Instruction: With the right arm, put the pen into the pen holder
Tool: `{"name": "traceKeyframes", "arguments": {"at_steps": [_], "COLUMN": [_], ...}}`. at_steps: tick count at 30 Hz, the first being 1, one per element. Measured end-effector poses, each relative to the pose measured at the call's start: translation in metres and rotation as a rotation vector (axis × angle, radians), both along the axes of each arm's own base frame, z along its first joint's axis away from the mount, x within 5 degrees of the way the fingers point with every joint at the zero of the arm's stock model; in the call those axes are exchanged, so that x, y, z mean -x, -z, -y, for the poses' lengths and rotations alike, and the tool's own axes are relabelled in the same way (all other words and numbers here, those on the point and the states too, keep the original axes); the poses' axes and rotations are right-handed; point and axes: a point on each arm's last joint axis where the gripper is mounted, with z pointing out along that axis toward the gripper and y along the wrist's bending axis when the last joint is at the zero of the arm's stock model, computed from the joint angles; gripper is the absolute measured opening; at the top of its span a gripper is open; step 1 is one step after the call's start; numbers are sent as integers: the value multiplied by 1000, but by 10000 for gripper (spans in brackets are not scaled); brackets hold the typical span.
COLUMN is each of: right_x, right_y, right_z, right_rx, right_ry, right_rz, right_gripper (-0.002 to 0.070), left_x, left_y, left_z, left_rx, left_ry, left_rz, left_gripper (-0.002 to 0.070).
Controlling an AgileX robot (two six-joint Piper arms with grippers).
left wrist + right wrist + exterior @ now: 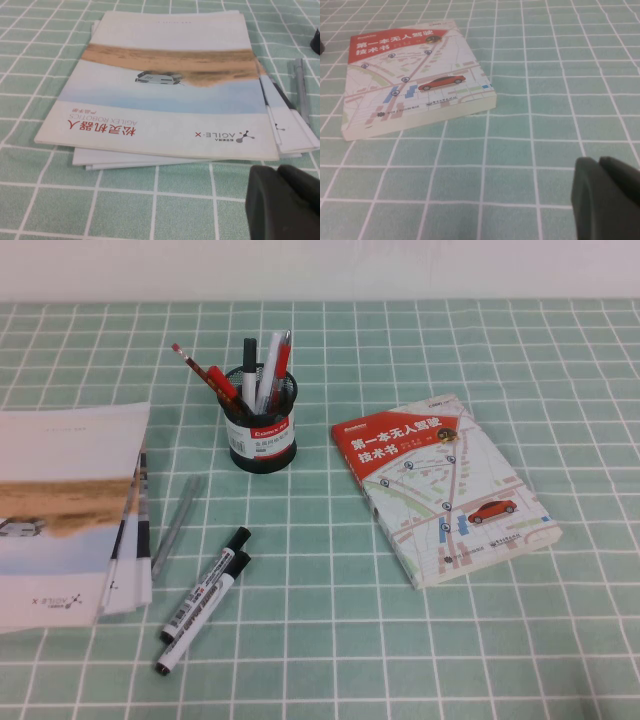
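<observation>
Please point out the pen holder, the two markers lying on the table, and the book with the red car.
pen holder [261, 436], high view, on its front label.
upper marker [206, 596], high view, mid-barrel.
lower marker [200, 618], high view, mid-barrel.
book [445, 485], high view, cover centre.

My desk looks like an office or robot lab; a green checked cloth [420, 640], pens in a cup [261, 436], a book [443, 487], robot booklets [170, 90].

On the book [415, 75] ahead of the right fingers you can read "第一本无人驾驶技术书" in white on its red band, while the top brochure [165, 95] ahead of the left fingers carries "AGILE·X", "松灵机器人" and "AGILEX ROBOTICS".
</observation>
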Motion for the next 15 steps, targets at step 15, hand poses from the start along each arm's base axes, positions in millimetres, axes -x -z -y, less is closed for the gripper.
{"name": "traceKeyframes", "arguments": {"at_steps": [15], "right_x": [-1], "right_y": [-3], "right_z": [0], "right_rx": [-3], "right_ry": [5], "right_rz": [37], "right_gripper": [-20], "left_x": [0], "left_y": [0], "left_z": [0], "left_rx": [0], "left_ry": [0], "left_rz": [0], "left_gripper": [-4]}}
